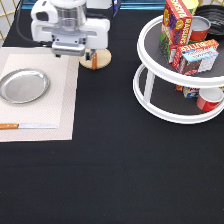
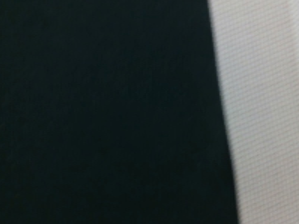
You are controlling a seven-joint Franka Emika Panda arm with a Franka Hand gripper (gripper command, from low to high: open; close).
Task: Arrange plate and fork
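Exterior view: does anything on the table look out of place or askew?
Mostly tidy: the plate lies flat on the placemat, the knife below it. One oddity: the fork rests on the wooden coaster, off the mat, partly hidden by the gripper.

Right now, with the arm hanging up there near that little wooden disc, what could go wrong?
The gripper sits low over the placemat's top corner, close to the wooden coaster and the fork lying across it; a careless move might knock the fork off or shove the coaster. Dragging on the placemat could shift the plate and the knife resting on it. Swinging wide to the exterior view's right might clip the two-tier turntable stacked with boxes and cans.
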